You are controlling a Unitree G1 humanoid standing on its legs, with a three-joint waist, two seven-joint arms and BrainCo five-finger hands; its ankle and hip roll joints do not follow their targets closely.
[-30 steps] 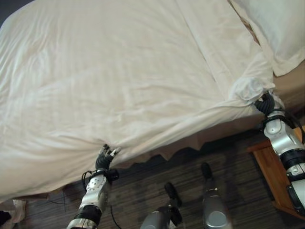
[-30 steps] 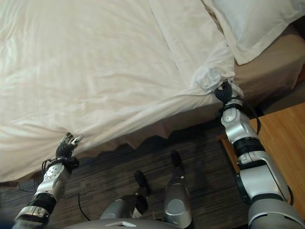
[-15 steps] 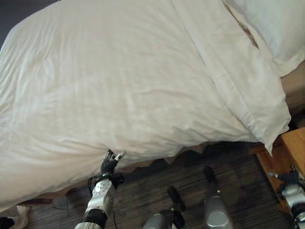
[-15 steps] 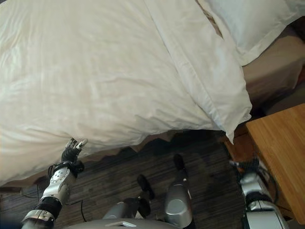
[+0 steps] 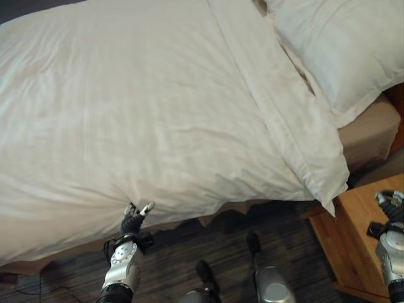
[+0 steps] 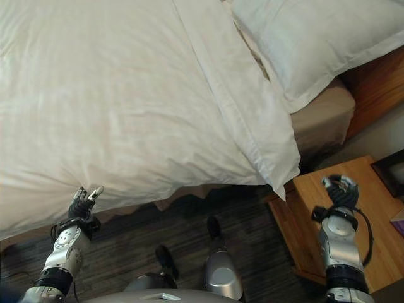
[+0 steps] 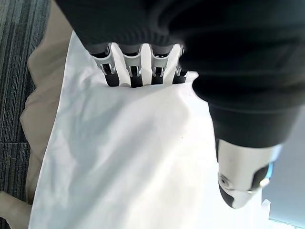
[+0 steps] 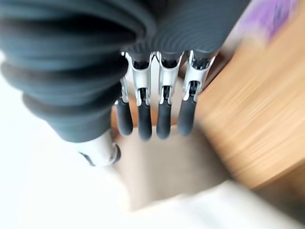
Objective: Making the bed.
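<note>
A white duvet (image 5: 145,107) lies spread flat over the bed, its folded-over top band running down to a corner that hangs off the near side. A white pillow (image 5: 341,50) rests at the head. My left hand (image 5: 134,221) is at the duvet's near edge, fingers (image 7: 131,62) hooked into the white cloth (image 7: 133,157) with their tips hidden by it and the thumb (image 7: 243,186) standing apart. My right hand (image 6: 338,189) hovers over the wooden nightstand (image 6: 379,214), fingers (image 8: 164,119) half curled and holding nothing.
Beige mattress (image 5: 372,126) shows bare beside the pillow. The nightstand (image 5: 344,233) stands close to the bed's head corner, with a dark framed object (image 6: 391,170) at its far side. Dark striped carpet (image 5: 189,252) runs along the bed.
My right hand let go of the bunched duvet corner and drew back over the nightstand. The duvet settled flat. The camera shifted toward the bed's head; the left hand stayed at the edge.
</note>
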